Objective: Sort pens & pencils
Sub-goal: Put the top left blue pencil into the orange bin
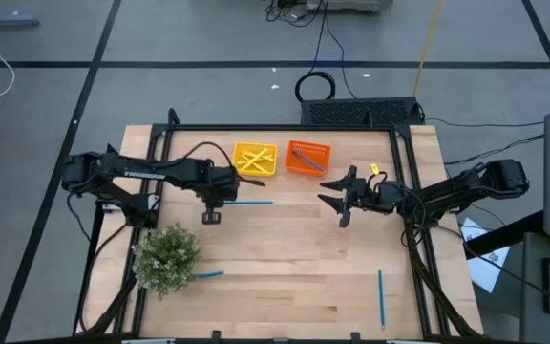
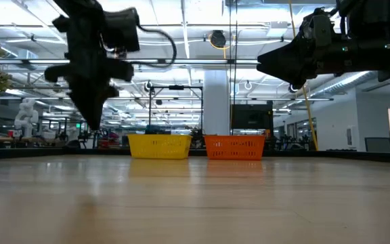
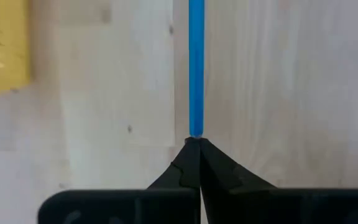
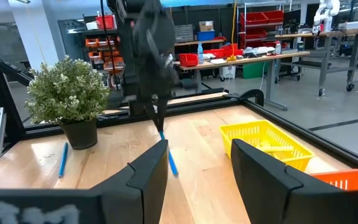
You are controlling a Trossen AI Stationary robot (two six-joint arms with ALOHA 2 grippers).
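The left hand (image 1: 212, 216) is seen with its fingers pressed together, poised above the worktop (image 1: 285, 277), its tip holding one end of a blue pen (image 1: 248, 202) near the yellow tray (image 1: 255, 159). The right hand (image 1: 336, 203) hangs raised, fingers apart, gripping nothing, near the orange tray (image 1: 308, 159). Another blue pen (image 1: 208, 275) lies beside the plant (image 1: 168, 256), and a third (image 1: 381, 297) near the right edge.
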